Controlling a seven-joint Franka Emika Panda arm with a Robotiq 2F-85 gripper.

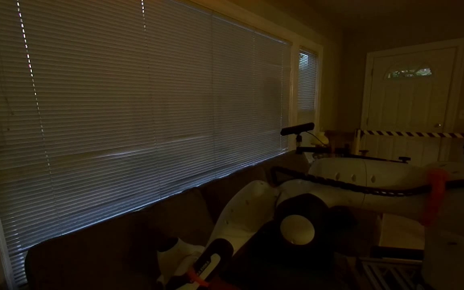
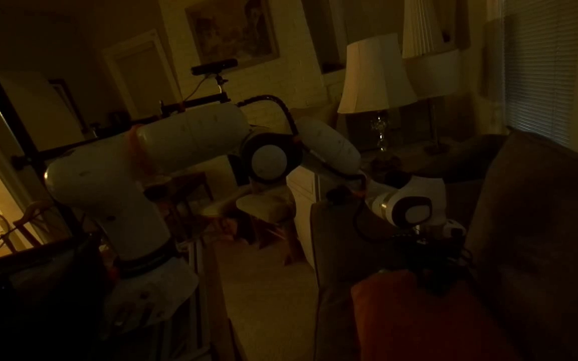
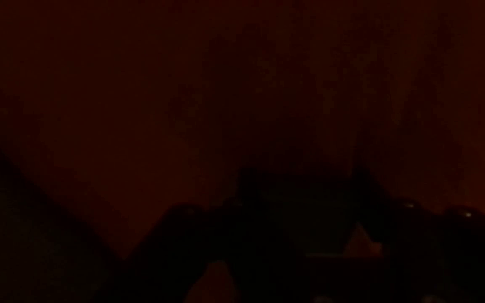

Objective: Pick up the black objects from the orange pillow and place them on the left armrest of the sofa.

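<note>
Black block (image 3: 309, 225), about 5 o'clock in the wrist view, looks pinched in the part-closed hand (image 3: 305, 185), right over the pillow (image 2: 404, 321). I'd lift slow and straight so the pillow doesn't drag. Arm (image 2: 193, 135) reaches to 4 o'clock in an exterior view, hand pointing down.

In an exterior view, bottom centre of frame: small tilted lettering (image 1: 204, 266) on the black-and-white wrist link (image 1: 222, 249) of the robot arm (image 1: 297, 229). Looks like "EMIKA", not certain; rest too small and dark. Same frame, right side: diagonally striped hazard tape (image 1: 415, 134) across the door (image 1: 413, 104). Nothing else legible in any view.
</note>
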